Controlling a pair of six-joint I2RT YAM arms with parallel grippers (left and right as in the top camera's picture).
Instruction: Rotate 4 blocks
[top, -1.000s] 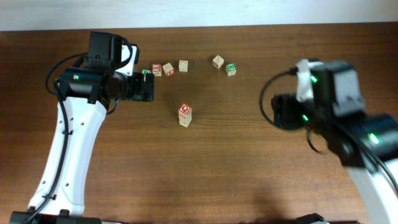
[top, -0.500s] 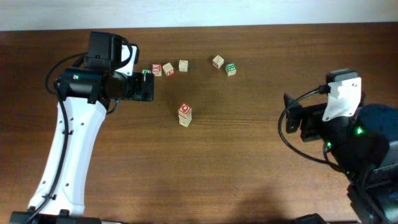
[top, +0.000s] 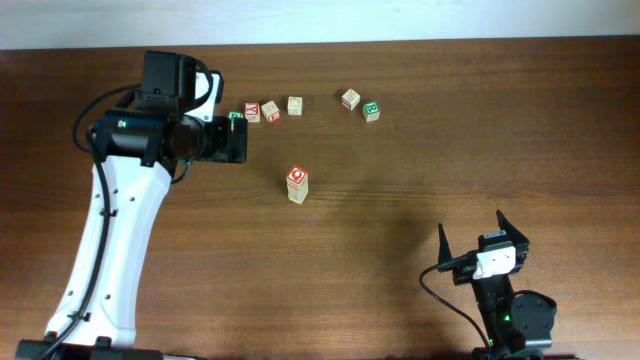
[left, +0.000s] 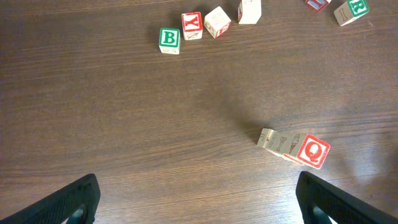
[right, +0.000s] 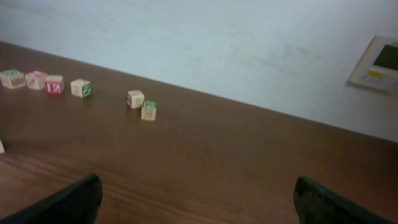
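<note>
Brown tabletop (top: 400, 170) keeps its blocks (top: 295, 105) unmoved; right end effector (top: 472, 224), spread wide, has withdrawn to the near edge.

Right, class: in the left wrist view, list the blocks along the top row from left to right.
Green B block → red Y block → tilted pale block → plain pale block → cut-off red block → green R block.

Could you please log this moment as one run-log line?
left gripper: open, empty | right gripper: open, empty | Q block: apart from block row, untouched
</note>
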